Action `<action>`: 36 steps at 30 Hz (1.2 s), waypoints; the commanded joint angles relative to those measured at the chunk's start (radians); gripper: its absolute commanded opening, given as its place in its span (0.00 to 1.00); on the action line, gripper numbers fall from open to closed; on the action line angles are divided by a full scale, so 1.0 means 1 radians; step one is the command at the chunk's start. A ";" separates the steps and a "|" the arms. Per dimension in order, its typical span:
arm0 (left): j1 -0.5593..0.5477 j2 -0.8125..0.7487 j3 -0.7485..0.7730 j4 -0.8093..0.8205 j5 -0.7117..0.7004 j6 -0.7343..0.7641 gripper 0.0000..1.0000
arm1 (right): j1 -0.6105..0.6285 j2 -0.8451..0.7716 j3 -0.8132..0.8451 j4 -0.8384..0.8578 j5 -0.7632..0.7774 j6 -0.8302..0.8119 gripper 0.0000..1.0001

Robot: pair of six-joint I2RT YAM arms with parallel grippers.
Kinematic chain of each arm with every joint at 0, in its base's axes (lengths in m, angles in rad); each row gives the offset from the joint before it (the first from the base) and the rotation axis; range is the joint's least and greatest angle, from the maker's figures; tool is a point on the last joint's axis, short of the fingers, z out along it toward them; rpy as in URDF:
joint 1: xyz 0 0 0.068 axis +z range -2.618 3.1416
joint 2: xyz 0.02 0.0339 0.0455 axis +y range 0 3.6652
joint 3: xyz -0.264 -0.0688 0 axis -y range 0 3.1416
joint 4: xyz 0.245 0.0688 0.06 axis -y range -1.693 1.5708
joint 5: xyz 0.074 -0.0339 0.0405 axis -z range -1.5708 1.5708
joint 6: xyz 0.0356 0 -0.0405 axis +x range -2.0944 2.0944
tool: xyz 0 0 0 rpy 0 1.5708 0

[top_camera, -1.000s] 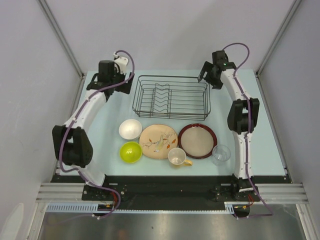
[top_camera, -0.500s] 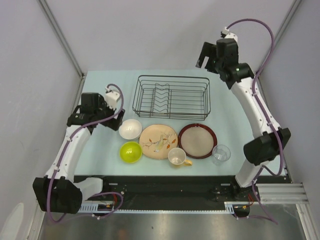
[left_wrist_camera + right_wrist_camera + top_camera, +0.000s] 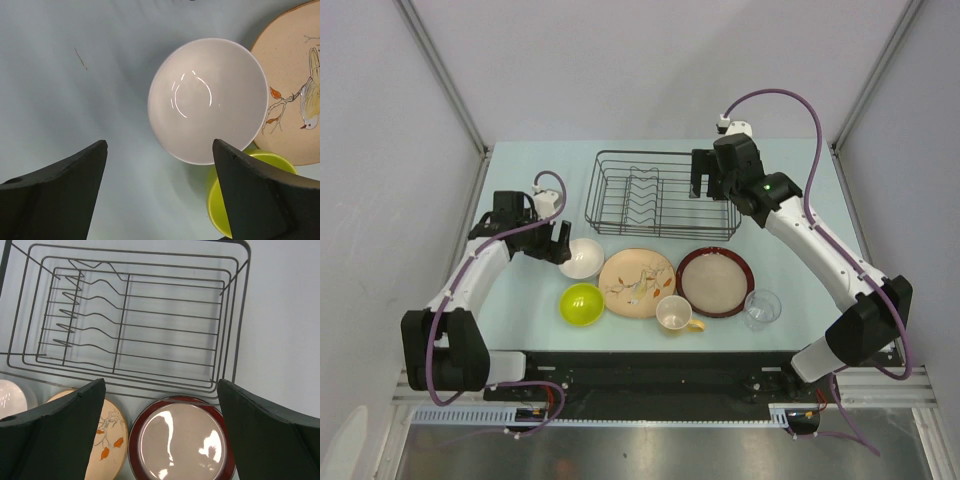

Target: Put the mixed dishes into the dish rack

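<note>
Waiting dishes: six pieces lie on the table [image 3: 535, 315], all outside the dish rack [image 3: 663, 193] and grouped along its near side.
White bowl [image 3: 581, 258]: upright at the left end of the group, rim just beside the beige leaf-patterned plate [image 3: 637, 283].
Lime-green bowl [image 3: 581, 304]: on the near side of the white bowl, just beside it and the beige leaf-patterned plate.
Dark-red-rimmed tan plate [image 3: 715, 281]: flat, right of the beige leaf-patterned plate; whether their edges touch cannot be told.
Cream cup with yellow handle [image 3: 673, 313]: upright, in front of where the two plates meet.
Small clear glass [image 3: 762, 308]: at the right end, just beside the dark-red-rimmed tan plate.
Dish rack: black wire with upright divider prongs, at the far middle of the table.
Left gripper [image 3: 159, 144]: jaws spread wide — it hangs over the white bowl, gripping nothing.
Right gripper [image 3: 161, 381]: jaws spread wide — it is above the dish rack's right end, gripping nothing.
Table: pale blue-green surface.
</note>
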 commanded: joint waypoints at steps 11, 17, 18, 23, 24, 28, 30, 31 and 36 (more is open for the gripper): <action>0.010 0.139 -0.016 0.068 -0.010 -0.055 0.81 | 0.006 -0.129 0.007 0.024 0.062 0.006 0.95; 0.010 0.180 -0.015 0.093 0.007 -0.060 0.68 | 0.001 -0.154 0.007 -0.005 0.072 0.017 0.93; 0.010 0.183 -0.016 0.099 0.007 -0.066 0.67 | 0.001 -0.157 0.008 -0.007 0.073 0.017 0.94; 0.007 0.209 -0.018 0.117 0.022 -0.079 0.67 | -0.004 -0.169 0.007 -0.018 0.072 0.017 0.93; 0.008 0.218 -0.019 0.120 0.022 -0.079 0.67 | -0.007 -0.172 0.008 -0.016 0.070 0.018 0.93; 0.005 0.237 -0.021 0.136 0.028 -0.083 0.58 | -0.017 -0.172 0.008 -0.030 0.066 0.018 0.93; 0.002 0.249 -0.018 0.137 0.034 -0.085 0.49 | -0.022 -0.169 0.007 -0.036 0.067 0.021 0.93; 0.001 0.251 -0.016 0.137 0.036 -0.088 0.39 | -0.023 -0.169 0.007 -0.039 0.066 0.021 0.92; -0.007 0.260 -0.018 0.140 0.040 -0.098 0.27 | -0.040 -0.163 0.007 -0.045 0.049 0.034 0.89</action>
